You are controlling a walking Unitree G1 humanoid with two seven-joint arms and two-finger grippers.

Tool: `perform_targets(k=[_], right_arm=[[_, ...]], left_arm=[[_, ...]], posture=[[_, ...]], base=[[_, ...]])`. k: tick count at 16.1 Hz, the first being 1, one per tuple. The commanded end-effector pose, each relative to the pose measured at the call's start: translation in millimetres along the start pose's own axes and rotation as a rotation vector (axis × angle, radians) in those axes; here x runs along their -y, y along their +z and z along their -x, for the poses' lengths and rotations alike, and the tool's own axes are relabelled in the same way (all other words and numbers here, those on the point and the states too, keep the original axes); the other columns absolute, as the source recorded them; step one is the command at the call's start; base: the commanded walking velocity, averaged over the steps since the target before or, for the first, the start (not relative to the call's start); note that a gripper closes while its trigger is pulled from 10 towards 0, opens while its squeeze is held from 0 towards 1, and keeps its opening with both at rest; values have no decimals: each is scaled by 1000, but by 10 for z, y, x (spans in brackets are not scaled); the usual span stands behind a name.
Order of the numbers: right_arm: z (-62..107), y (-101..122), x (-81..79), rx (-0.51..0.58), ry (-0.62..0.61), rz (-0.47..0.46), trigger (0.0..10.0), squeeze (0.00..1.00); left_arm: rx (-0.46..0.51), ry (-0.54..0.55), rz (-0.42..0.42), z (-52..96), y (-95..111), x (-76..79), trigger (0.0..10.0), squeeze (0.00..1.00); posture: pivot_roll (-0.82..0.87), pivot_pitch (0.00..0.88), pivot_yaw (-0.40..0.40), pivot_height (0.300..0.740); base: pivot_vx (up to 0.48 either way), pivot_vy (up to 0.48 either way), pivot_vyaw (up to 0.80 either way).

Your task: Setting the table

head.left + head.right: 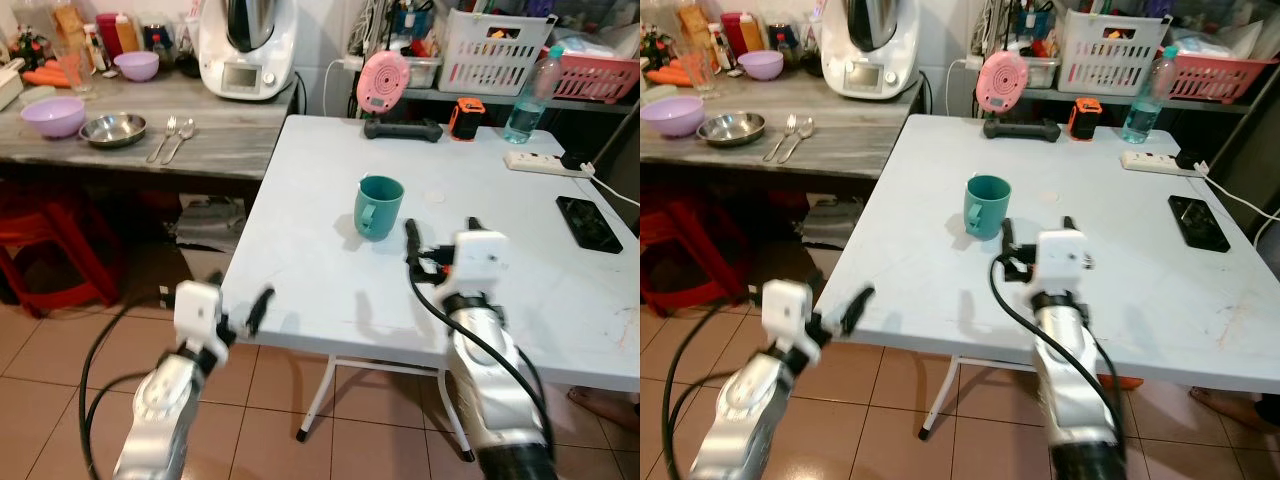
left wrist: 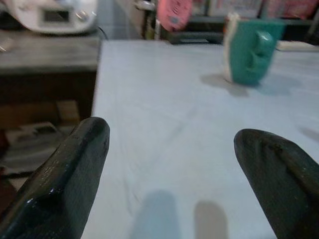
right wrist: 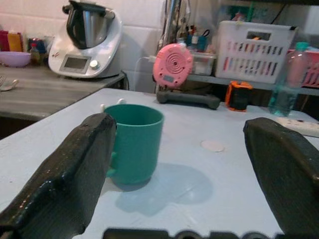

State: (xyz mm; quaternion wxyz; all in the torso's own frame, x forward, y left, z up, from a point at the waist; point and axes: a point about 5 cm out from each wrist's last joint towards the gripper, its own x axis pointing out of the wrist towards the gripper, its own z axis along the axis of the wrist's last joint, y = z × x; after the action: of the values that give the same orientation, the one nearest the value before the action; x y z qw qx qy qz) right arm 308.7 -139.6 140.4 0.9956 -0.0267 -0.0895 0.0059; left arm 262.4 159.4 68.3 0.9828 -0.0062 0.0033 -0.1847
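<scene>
One teal mug (image 1: 379,207) stands upright on the white table (image 1: 300,250), toward its middle, handle facing my side. My right gripper (image 1: 440,240) is over the table just this side of the mug, fingers spread, grasping nothing. My left gripper (image 1: 248,310) is at the table's near edge, fingers apart and empty. On the wooden counter (image 1: 220,135) to the left lie 2 purple bowls (image 1: 53,116), 1 steel dish (image 1: 113,129), a fork (image 1: 163,135) and a spoon (image 1: 181,138).

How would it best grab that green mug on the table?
Probably across the round body of the green mug, level from the robot's side. It stands upright, its handle facing the robot slightly left, and the open right gripper sits just on the robot's side of it, a little right.
</scene>
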Motion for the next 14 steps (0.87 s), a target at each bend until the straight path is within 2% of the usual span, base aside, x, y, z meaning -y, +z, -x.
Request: perform_targets(k=[1,5,8,11,14], right_arm=[[-75,-2,-42,-17,7,3,10000,0],[-220,-58,-159,-76,34,-13,10000,0],[-325,-132,-263,-141,57,-23,10000,0],[-454,-183,-375,-195,75,-30,10000,0],[-573,-157,-435,-210,86,-44,10000,0]], left_arm=[[9,-40,-24,24,40,10,10000,0],[-9,-65,-28,105,26,2,10000,0],[10,-125,-5,157,48,34,10000,0],[46,-212,25,177,109,105,10000,0],[50,-232,14,175,138,109,10000,0]], posture=[[45,0,-17,740],[55,0,-13,740],[53,27,-7,740],[62,37,-11,740],[77,33,-16,740]], base=[[0,0,0],[0,0,0],[0,0,0],[0,0,0],[0,0,0]])
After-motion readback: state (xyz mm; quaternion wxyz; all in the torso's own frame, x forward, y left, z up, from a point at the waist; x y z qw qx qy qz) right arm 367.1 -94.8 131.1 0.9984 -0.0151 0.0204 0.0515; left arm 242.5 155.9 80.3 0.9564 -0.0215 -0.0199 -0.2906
